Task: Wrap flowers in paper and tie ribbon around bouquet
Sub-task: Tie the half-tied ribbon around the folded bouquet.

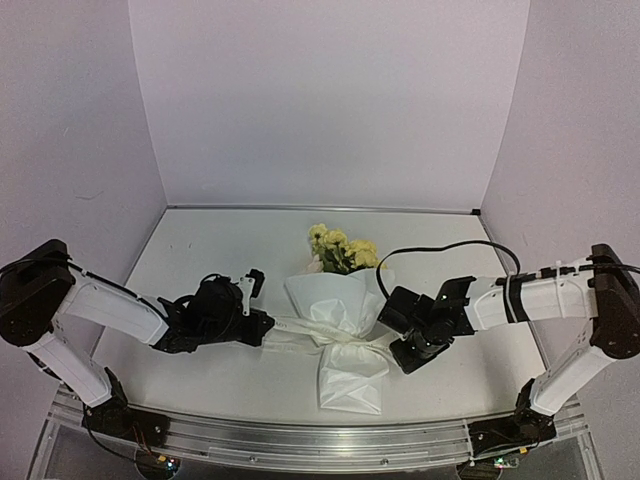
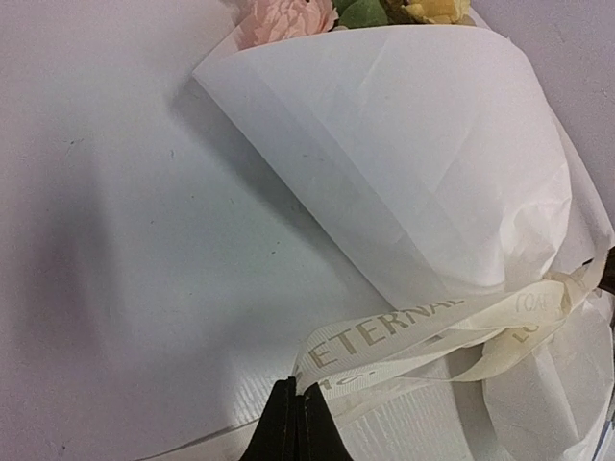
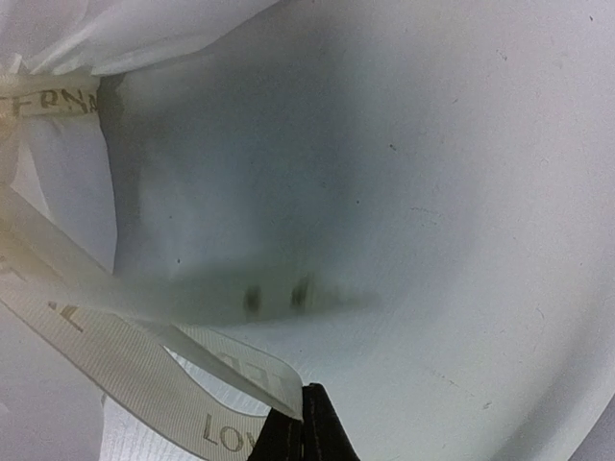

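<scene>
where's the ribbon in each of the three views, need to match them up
top external: the ribbon crosses the middle of the paper, lower centre, its ends running out left and right.
left wrist: lower right, a printed strip rising from the left gripper toward the right edge.
right wrist: lower left, slanting down to the right gripper.
shared landmark: the paper, which is upper right in left wrist, top left in right wrist.

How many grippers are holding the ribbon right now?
2. The left gripper is shut on the ribbon tail on the left side of the bouquet; the right gripper is shut on the tail on its right side.
</scene>
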Available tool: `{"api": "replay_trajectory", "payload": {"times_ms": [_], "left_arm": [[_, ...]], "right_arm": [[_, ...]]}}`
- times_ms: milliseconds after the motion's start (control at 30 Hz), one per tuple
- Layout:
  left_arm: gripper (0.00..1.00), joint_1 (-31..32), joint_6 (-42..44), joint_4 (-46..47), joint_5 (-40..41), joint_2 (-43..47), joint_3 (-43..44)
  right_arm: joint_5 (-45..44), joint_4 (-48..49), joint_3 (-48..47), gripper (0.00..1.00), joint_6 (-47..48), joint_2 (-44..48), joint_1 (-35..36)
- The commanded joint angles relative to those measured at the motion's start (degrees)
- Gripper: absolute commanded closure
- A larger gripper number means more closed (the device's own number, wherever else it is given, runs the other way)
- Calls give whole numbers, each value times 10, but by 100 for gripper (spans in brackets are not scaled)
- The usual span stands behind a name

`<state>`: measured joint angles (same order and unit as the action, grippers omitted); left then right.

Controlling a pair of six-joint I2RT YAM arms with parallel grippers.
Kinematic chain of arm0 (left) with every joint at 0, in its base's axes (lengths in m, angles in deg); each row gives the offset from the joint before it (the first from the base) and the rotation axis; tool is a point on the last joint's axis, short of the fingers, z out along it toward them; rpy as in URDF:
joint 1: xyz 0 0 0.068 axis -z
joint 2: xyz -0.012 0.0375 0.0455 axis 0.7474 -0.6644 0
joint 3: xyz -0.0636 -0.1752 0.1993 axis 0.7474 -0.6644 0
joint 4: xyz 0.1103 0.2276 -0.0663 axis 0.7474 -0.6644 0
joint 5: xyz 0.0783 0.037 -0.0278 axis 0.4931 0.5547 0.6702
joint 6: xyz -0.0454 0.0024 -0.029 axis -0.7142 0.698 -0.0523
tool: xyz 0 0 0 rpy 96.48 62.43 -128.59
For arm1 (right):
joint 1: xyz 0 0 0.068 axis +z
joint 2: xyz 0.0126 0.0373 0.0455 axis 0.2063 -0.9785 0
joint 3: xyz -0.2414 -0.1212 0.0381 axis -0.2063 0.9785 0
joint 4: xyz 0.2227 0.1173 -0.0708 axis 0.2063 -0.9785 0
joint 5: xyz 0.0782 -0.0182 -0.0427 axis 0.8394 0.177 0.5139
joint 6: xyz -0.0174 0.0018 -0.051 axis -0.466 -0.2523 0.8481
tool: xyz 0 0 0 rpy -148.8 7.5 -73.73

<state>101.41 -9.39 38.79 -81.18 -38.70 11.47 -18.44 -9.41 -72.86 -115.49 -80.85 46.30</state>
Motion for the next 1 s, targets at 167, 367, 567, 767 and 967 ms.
{"api": "replay_trajectory", "payload": {"times_ms": [167,367,567,767,967], "left_arm": [[100,-42,-53,-39,30,17,-6],[100,-48,-64,-48,40,16,-6],[100,-61,-85,-57,42,12,-13],[100,-99,-110,-52,23,24,-37],[100,-128,-139,-65,6,36,-56]], "right_arm": [[11,4,25,100,-18,-1,-16],[27,27,44,100,-36,3,-28],[51,53,66,100,-50,9,-40],[68,70,90,100,-69,20,-44],[89,88,118,100,-98,38,-30]]}}
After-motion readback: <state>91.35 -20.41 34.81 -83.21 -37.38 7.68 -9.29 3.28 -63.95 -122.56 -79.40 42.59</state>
